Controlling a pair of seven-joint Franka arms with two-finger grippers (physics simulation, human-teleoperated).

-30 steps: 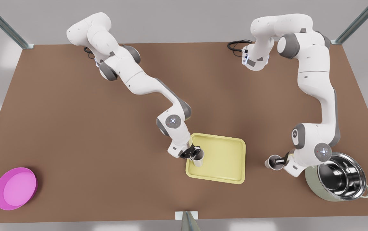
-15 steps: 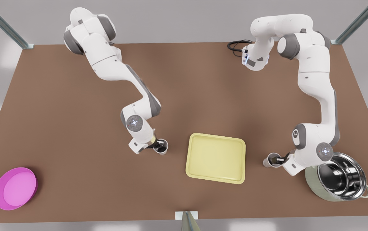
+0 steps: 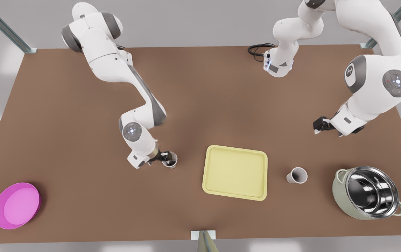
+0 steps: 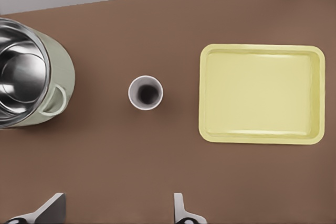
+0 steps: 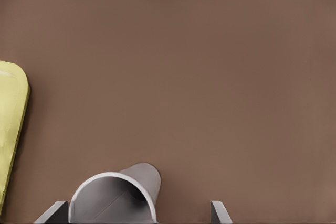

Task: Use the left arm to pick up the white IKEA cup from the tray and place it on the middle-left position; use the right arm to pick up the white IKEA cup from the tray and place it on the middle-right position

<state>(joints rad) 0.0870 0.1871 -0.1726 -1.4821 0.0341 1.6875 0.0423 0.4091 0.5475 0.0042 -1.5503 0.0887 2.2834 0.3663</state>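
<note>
The tray (image 3: 235, 148) is seen bare; the right-side cup (image 3: 297, 175) stands on the table, with the left gripper (image 3: 320, 125) raised beyond it, spread wide and empty; the right gripper (image 3: 163, 157) is spread around the left-side cup (image 3: 169, 161); placing is judged done, so a clean upward retreat is called for.

Brown counter (image 3: 81, 140) is seen bearing a pale yellow tray (image 3: 235, 172) near centre, a white cup (image 3: 296, 175) just beside it, a steel-lined pot (image 3: 368, 192), a pink dish (image 3: 16, 205), and a second cup (image 3: 170, 160) across the tray.
</note>
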